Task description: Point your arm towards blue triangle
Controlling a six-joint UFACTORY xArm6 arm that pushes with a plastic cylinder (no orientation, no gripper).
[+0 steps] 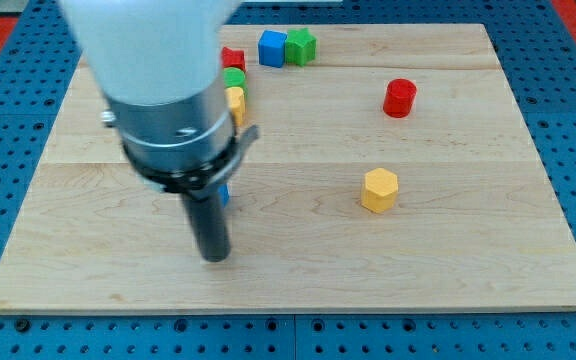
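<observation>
1. While my tip [214, 257] sits low on the board [468, 270], a blue sliver [225, 195], likely the blue triangle, peeks out from behind the rod, well above the tip.
2. No jaws here: a bare rod, holding nothing.
3. It looks like a small, light, rigid block that should slide easily; push on a flat side, no grasping.
4. Its heading and long axis can't be told; it's mostly hidden.
</observation>
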